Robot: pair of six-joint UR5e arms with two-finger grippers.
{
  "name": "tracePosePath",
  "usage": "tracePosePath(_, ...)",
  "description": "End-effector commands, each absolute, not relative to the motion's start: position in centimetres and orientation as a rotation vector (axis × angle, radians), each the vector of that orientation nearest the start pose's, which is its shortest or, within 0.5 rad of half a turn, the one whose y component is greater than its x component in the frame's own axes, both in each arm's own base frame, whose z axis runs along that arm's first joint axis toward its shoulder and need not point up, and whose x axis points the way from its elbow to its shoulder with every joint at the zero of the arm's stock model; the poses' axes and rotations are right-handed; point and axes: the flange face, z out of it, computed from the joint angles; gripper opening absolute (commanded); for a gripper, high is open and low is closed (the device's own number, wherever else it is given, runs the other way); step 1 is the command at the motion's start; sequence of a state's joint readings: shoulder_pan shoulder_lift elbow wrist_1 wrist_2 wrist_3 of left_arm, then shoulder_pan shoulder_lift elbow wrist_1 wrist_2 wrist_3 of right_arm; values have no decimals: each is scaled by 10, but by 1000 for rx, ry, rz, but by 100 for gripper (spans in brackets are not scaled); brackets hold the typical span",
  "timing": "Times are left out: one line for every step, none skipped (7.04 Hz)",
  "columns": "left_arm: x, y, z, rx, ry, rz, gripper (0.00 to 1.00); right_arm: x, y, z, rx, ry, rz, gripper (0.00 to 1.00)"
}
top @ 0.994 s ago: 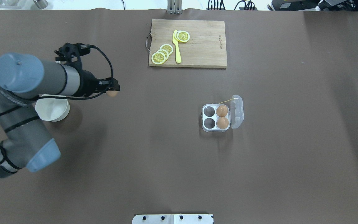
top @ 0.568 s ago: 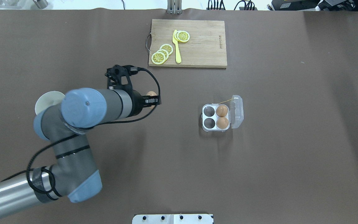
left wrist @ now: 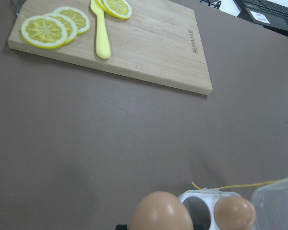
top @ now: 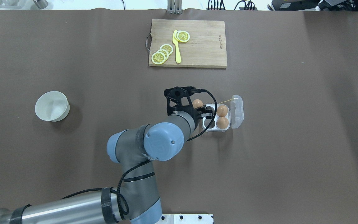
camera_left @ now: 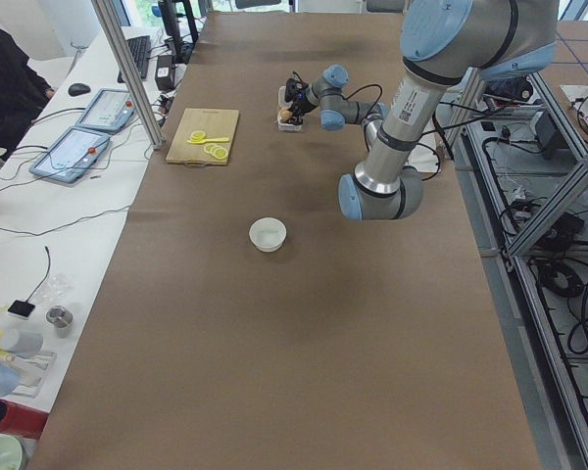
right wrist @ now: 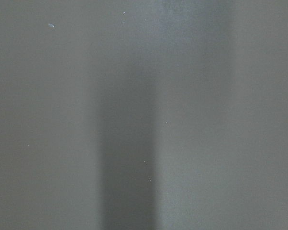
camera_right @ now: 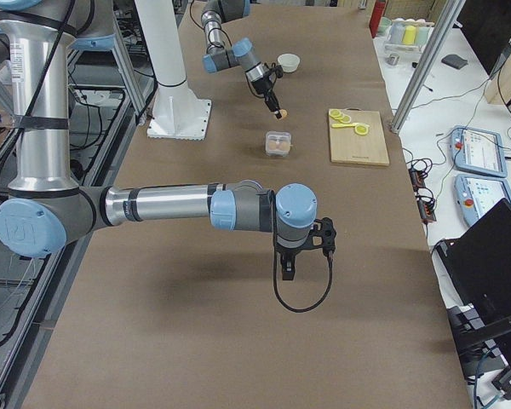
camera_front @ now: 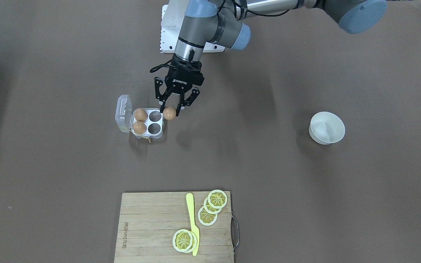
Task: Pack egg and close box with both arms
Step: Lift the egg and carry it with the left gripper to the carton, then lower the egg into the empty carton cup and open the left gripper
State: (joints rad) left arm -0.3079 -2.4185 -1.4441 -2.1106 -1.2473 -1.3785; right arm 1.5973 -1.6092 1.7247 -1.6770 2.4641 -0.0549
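Observation:
My left gripper (camera_front: 169,109) is shut on a brown egg (camera_front: 169,113) and holds it above the table, beside the clear four-cell box (camera_front: 147,121) on the side of its two empty cells. In the overhead view the held egg (top: 197,103) sits just left of the box's empty far cell. Two more eggs (top: 222,110) (top: 222,123) fill the right cells. The lid (top: 237,112) lies open to the right, with a yellow string at its far corner. My right gripper (camera_right: 291,271) shows only in the exterior right view, low over bare table; I cannot tell its state.
A white bowl (top: 52,105) stands far left. A wooden cutting board (top: 187,43) with lemon slices and a yellow knife lies at the back centre. The left forearm (top: 160,143) reaches across the table's middle toward the box.
My left arm has swung right from beside the white bowl, carrying the egg across the table to the box's left side. The box and its eggs have not moved.

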Motion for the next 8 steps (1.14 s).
tracePosePath(680, -374, 104, 628, 1146, -327, 0, 67, -474, 601, 45, -893, -32, 100)
tracePosePath(695, -371, 104, 651, 1147, -333, 0, 64, -475, 602, 40, -894, -38, 100)
tracePosePath(703, -374, 102, 652, 1134, -330, 0, 63, -476, 601, 41, -893, -41, 100)
tracePosePath(704, -374, 104, 654, 1128, -326, 0, 63, -476, 600, 41, -895, -41, 100)
tracePosePath(702, -373, 102, 675, 1122, -292, 0, 63, -476, 599, 44, -898, -42, 100)
tracePosePath(702, -373, 107, 676, 1117, -290, 0, 62, -476, 598, 43, -906, -41, 100)
tracePosePath(701, -373, 114, 674, 1110, -286, 0, 62, -476, 597, 43, -910, -41, 100)
tracePosePath(698, -371, 125, 670, 1105, -284, 0, 62, -476, 597, 43, -912, -41, 100)
